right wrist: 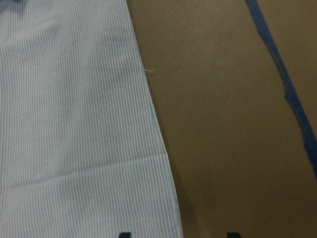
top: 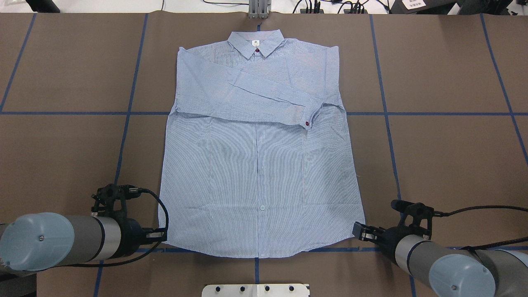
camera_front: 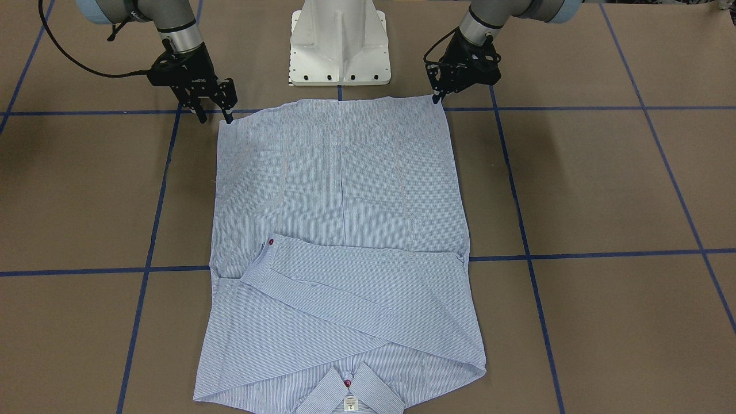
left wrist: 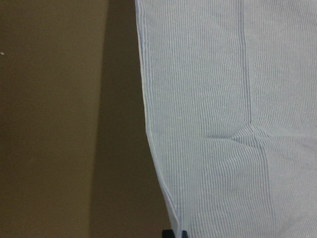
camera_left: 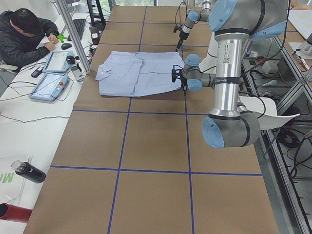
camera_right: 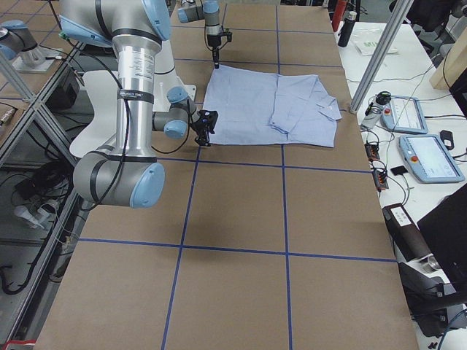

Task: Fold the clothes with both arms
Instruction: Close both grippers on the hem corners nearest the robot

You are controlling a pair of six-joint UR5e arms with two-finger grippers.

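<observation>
The brown table [top: 433,156] carries the shirt [top: 260,181] spread flat at its middle, collar [top: 255,41] at the far edge and hem toward the robot, so both hem corners lie within easy reach. The 2 sleeves are crossed over the chest, the upper sleeve [top: 255,93] running from the robot's left shoulder down to a cuff with 1 dark red button [top: 307,123]. That leaves a plain rectangle, which judging by the layout is ready for a lengthwise fold, hem up to collar.

The left arm [top: 62,241] and right arm [top: 445,264] come in low from either side, 1 at each hem corner, most likely so the cloth can be lifted evenly without skewing.

The left gripper [top: 161,236] sits on its corner; in the wrist view its dark tips are close together with the shirt's edge between them, so it looks pinched on the cloth. The right gripper [camera_front: 215,119] has its fingers apart, astride the other corner's edge, not yet clamped; it would need to grip before any lift
</observation>
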